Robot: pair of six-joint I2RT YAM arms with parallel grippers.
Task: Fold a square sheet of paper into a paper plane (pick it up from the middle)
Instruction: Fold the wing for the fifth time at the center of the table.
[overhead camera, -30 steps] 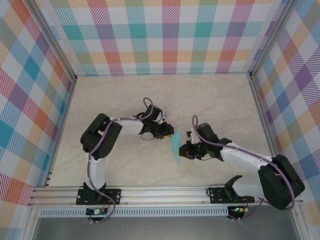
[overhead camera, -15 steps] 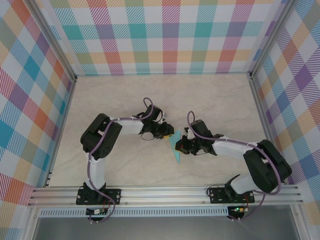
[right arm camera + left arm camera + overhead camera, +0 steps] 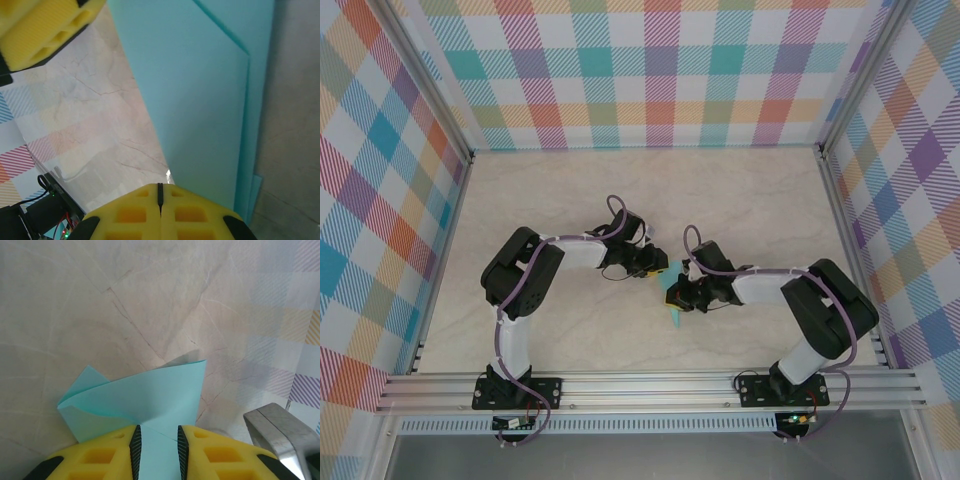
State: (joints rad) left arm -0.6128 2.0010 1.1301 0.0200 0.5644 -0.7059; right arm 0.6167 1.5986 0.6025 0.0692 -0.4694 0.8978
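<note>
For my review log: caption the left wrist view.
Left gripper partly open over the folded turquoise paper on the marble table.

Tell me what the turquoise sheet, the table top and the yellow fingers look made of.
Turquoise sheet: thin matte paper, holding crisp folds and layered edges.
Table top: smooth marble-patterned surface, veined beige; likely laminate or stone, unclear.
Yellow fingers: matte plastic, probably printed, judging by square recesses.

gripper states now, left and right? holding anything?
Left gripper: partly open over the folded light turquoise paper sheet.
Right gripper: closed, gripping nothing.
</note>
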